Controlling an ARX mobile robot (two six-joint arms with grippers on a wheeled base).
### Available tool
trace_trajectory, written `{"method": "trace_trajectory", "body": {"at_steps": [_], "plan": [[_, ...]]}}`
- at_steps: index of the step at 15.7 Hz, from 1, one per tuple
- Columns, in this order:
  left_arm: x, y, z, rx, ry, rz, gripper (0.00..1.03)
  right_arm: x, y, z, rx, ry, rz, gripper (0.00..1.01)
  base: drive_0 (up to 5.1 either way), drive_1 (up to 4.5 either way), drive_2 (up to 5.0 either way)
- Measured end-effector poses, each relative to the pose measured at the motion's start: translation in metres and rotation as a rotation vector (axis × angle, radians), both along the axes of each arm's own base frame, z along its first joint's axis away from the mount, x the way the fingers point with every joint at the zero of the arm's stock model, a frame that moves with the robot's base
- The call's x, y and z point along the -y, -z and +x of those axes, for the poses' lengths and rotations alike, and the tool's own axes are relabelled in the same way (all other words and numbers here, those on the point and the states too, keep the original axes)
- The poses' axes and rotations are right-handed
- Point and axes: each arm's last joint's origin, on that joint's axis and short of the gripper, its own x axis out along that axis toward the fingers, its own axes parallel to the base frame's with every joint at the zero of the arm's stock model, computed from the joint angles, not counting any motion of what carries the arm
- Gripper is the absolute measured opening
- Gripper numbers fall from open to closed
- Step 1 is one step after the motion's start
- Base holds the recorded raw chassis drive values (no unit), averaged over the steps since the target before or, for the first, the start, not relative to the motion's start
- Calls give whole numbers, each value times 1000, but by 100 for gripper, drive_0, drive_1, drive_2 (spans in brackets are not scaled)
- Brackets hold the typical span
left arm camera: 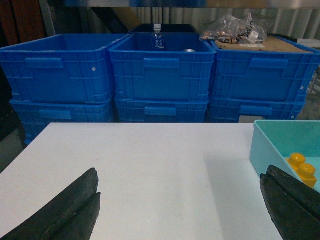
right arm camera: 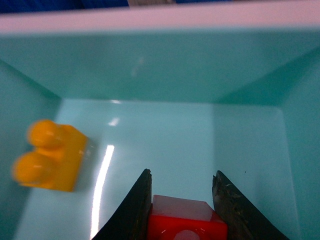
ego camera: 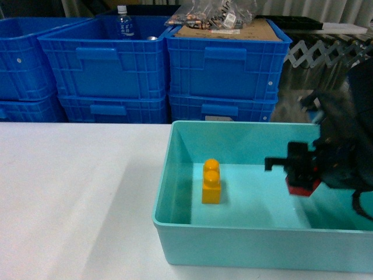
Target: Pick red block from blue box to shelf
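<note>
The red block point(right arm camera: 185, 225) sits between the two black fingers of my right gripper point(right arm camera: 182, 175), which is shut on it. Seen from the head camera, the right gripper point(ego camera: 300, 169) reaches into the right part of the blue box point(ego camera: 233, 239), and the red block point(ego camera: 303, 188) shows just under its fingers, low over the box floor. My left gripper point(left arm camera: 181, 172) stands wide open above the white table, left of the blue box point(left arm camera: 270, 145), with nothing in it. The shelf is out of view.
A yellow-orange two-stud brick point(ego camera: 211, 182) stands upright in the left part of the box. Stacked dark blue crates point(ego camera: 221, 64) line the far side of the white table point(ego camera: 76, 198); one holds a water bottle point(ego camera: 122, 23), another a bag point(ego camera: 215, 14) on cardboard.
</note>
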Motion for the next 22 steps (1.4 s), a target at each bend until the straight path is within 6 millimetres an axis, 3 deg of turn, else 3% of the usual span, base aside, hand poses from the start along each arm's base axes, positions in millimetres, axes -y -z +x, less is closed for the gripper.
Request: {"method": "trace_trajectory", "body": {"at_steps": [2,4,5,7,16,22], "plan": [[0,0,0,0,0,0,98,7,-53,-50,216,-14,51,29,0,0,0],[0,0,0,0,0,0,98,18,-70,-123,296,-7,63,29,0,0,0],[0,0,0,0,0,0,98,21,-70,-151,439,14,57,29,0,0,0],[0,0,0,0,0,0,98,41,-77,-167,676,122,-47,29,0,0,0],[0,0,0,1,0,0,98,80,-50,-211,661,100,-107,29,0,0,0],[0,0,0,1,0,0,98,82,-57,-228,701,112,-109,29,0,0,0]]}}
